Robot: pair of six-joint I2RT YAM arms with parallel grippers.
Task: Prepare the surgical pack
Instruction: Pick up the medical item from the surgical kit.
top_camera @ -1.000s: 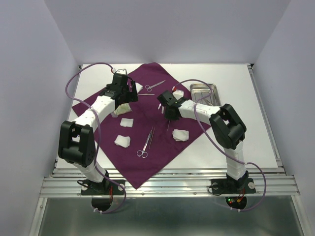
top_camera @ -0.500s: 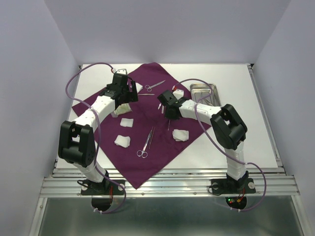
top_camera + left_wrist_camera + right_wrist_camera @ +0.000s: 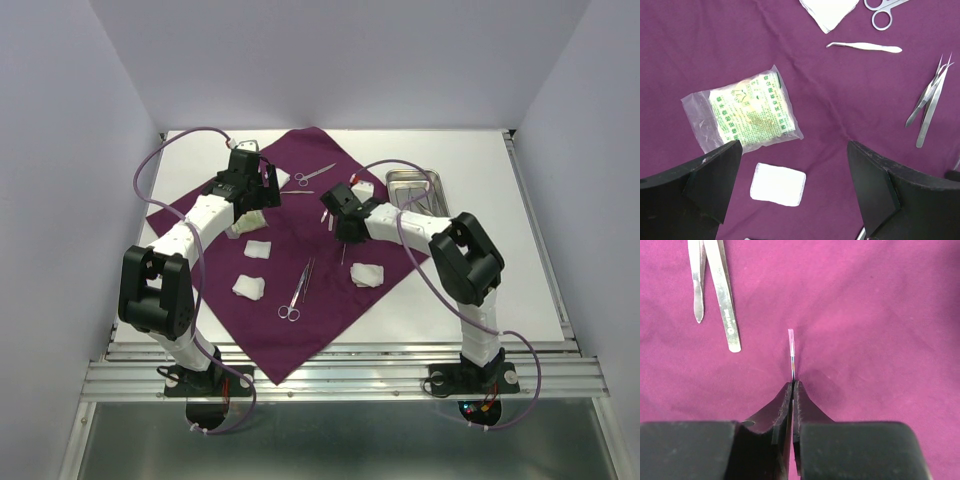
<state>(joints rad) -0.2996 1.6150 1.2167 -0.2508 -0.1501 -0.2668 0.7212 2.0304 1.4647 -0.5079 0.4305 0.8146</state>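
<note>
Cloth wrap (image 3: 322,318) of deep purple lies spread cornerwise on the worktop (image 3: 500,270), with one corner toward the far edge, one at the left edge and one draped over the near edge. The steel tray (image 3: 412,180) sits on bare worktop just beside the cloth's right side, toward the far right corner, and the right arm crosses above it.

The right fingers (image 3: 782,405) are clenched on a thin instrument (image 3: 791,347). It is seen edge-on, sticking out past the fingertips and pointing down at the cloth. I cannot tell whether its tip touches the fabric. A pair of tweezers (image 3: 715,290) lies flat on the cloth ahead of the fingers, well apart from them.

The left fingers (image 3: 710,185) are spread wide and hold nothing as they hover over the cloth's left half. Below the gap between them lie a clear packet (image 3: 747,112) with green print and, closer to the fingers, a white gauze square (image 3: 778,183). The fingers touch neither.

Toward the near edge, a long scissor-like instrument (image 3: 297,290) rests on the cloth between two gauze wads (image 3: 248,287), one on each side. Small scissors (image 3: 315,175) lie near the cloth's far corner.
</note>
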